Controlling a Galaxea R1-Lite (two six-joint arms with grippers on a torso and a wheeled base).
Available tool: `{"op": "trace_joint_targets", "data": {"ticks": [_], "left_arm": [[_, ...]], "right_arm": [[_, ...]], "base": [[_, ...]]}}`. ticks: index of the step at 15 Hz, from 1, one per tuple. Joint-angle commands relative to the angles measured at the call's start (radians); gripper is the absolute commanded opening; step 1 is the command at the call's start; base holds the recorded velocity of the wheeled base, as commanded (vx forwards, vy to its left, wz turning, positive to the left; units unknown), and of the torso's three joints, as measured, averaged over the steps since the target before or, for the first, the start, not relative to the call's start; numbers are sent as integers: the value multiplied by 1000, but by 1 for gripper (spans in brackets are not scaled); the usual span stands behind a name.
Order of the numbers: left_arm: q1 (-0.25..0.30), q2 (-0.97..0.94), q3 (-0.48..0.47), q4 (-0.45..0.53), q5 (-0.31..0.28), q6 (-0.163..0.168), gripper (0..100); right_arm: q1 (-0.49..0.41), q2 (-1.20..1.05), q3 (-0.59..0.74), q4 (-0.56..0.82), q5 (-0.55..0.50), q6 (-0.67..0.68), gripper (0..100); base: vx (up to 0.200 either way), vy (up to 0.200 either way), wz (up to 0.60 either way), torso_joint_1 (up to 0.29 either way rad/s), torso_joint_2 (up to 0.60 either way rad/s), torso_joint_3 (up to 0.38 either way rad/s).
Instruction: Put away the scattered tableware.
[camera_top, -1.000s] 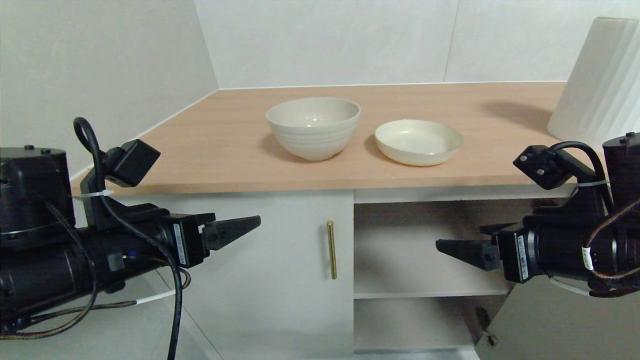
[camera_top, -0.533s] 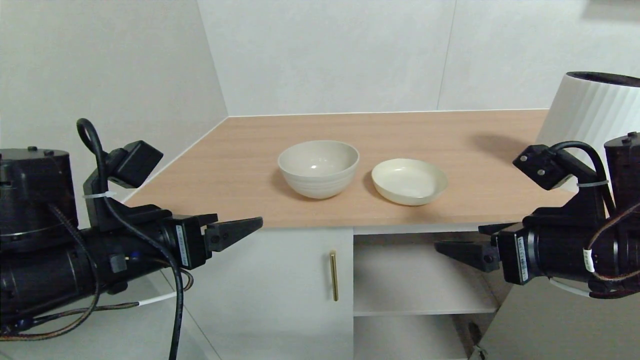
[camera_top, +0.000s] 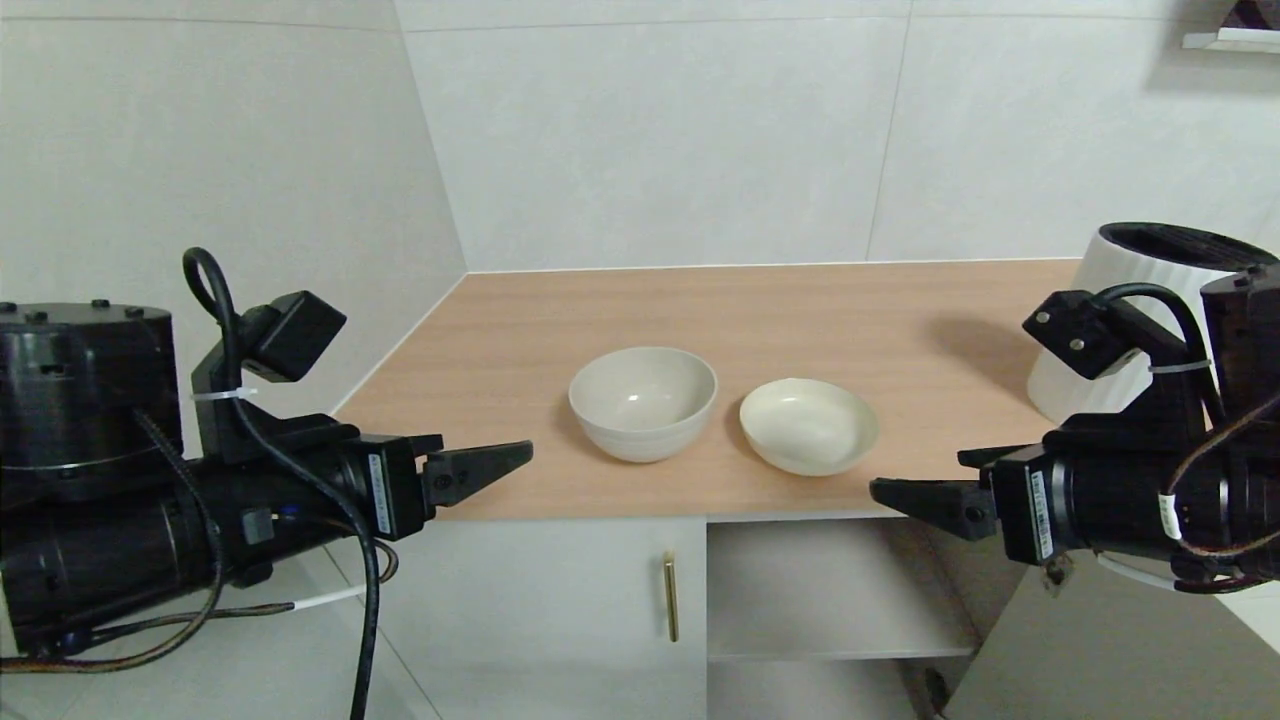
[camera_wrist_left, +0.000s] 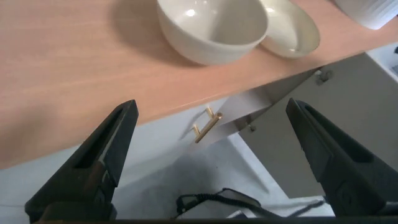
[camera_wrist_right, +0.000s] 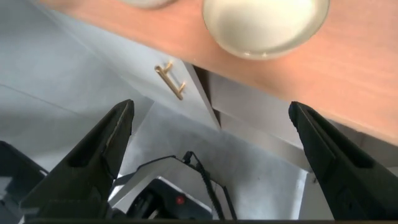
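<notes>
Approach step, I think: left gripper (camera_top: 500, 462) and right gripper (camera_top: 900, 492) are hanging released; bowl (camera_top: 642, 400) and dish (camera_top: 808, 425), ahead of the jaws, are awaiting grasping.

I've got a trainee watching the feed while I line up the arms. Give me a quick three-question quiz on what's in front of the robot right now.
1. True or false: the left gripper is holding the deep bowl.
2. Where is the shallow dish? A) on the floor; B) on the counter, to the robot's right of the deep bowl; C) stacked inside the deep bowl.
3. Fill in: the jaws of the left gripper and the right gripper both stand ____.
Key: 1 false, it hangs empty short of the counter; 2 B; 3 open.
</notes>
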Motion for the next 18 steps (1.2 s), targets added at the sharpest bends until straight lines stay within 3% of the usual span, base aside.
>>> {"op": "trace_joint_targets", "data": {"ticks": [1,4,5,7,9,11,13,14,15,18], "left_arm": [[1,29,-4,-2,2,0,100],[1,63,-53,4,6,-3,100],[5,89,-115,28,6,-15,100],[5,119,-264,183,6,-29,100],[4,138,-347,357,9,-31,100],[4,153,-369,415,9,-32,100],[-2,189,-390,413,43,-123,100],[-15,204,-401,413,57,-152,100],[-50,264,-428,410,124,-223,100],[-111,354,-439,383,235,-261,100]], "right_arm": [[0,18,-4,-2,0,0,100],[-26,44,-7,-65,6,-21,100],[-66,78,-14,-122,14,-89,100],[-85,151,-54,-146,5,-107,100],[-92,182,-100,-71,-9,-98,100],[-92,201,-153,7,-9,-32,100],[-92,276,-264,93,-40,114,100],[-92,299,-288,104,-67,144,100],[-92,359,-348,134,-155,201,100],[-94,412,-368,139,-201,213,100]], "base": [[0,0,0,217,-510,-271],[0,0,0,162,-365,-211],[0,0,0,56,-124,-85],[0,0,0,16,-28,-31],[0,0,0,0,0,0],[0,0,0,0,0,0],[0,0,0,0,0,0],[0,0,0,0,0,0],[0,0,0,0,0,0],[0,0,0,0,0,0]]}}
